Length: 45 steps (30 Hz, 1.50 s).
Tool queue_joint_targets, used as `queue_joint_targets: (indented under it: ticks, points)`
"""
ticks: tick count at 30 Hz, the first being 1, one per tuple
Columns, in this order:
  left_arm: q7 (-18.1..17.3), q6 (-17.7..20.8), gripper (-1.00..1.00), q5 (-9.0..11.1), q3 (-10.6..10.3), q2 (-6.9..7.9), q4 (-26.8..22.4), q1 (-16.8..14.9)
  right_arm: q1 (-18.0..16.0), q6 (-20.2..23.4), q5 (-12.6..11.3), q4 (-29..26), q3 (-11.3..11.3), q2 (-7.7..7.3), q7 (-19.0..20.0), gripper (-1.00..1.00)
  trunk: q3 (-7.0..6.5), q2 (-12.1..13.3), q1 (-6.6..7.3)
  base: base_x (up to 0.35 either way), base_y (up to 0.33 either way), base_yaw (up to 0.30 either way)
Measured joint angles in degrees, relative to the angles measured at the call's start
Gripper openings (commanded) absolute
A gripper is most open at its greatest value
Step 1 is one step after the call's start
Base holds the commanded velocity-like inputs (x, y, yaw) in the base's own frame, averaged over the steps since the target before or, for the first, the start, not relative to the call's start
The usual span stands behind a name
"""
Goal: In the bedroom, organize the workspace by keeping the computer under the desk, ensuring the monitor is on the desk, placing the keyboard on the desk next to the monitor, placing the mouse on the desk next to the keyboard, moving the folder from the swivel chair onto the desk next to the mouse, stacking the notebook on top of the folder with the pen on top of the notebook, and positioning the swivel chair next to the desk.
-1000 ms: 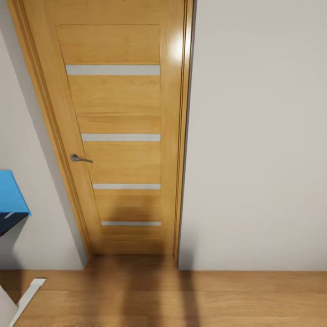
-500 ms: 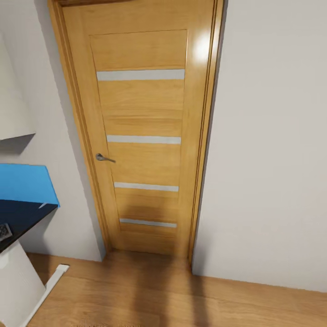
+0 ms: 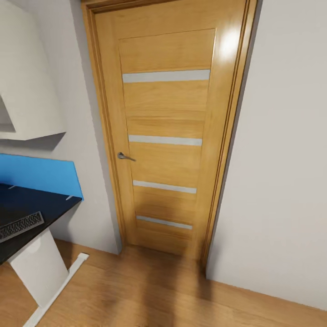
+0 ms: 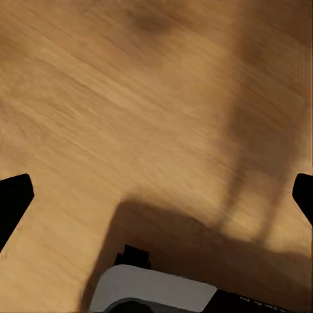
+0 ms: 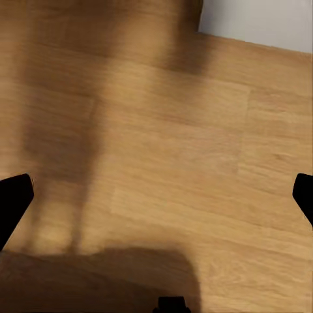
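You are in transit, facing the oak door [image 3: 165, 136] with its frosted strips, and the workspace sits off at your nine o'clock. At that side the glossy black desk [image 3: 43, 206] comes into the head view on its white pedestal leg [image 3: 38, 270], with the end of the keyboard [image 3: 20, 225] lying on its top near the front edge and a blue wall panel [image 3: 41, 175] standing behind it. The monitor, mouse, folder and chair are out of sight from here, so I judge that no placing step is in hand; this is the approach. Your left end effector [image 4: 156, 195] hangs over bare wood floor [image 4: 130, 98] with both fingertips far apart at the frame edges, spread wide and empty. Your right end effector [image 5: 156, 195] is the same, jaws wide and carrying nothing, above the floor near the base of the white wall [image 5: 261, 19]. The next move, as I read it, calls for turning the base toward nine o'clock until the desk and chair are in front of you, so you can find the folder before reaching for anything.
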<state>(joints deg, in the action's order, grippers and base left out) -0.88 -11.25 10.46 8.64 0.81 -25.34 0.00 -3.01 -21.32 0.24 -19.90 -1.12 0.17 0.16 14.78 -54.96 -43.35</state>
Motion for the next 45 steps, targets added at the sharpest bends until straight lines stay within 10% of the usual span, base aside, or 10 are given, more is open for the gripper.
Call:
queue_joint_targets:
  ticks: [10,45]
  points:
    - [-0.1,-18.8,1.0,1.3,1.1,0.61,8.1,0.0,-0.5,-6.1,0.3,5.7,0.0,-0.37,-0.1,1.0,0.31,0.0,0.0,0.0,0.0,0.256]
    - [0.2,-20.3,1.0,1.6,-4.0,0.45,9.1,0.0,-0.6,-7.1,0.6,5.9,0.5,-0.27,-1.5,1.0,1.16,0.0,0.0,0.012,-0.047,0.268]
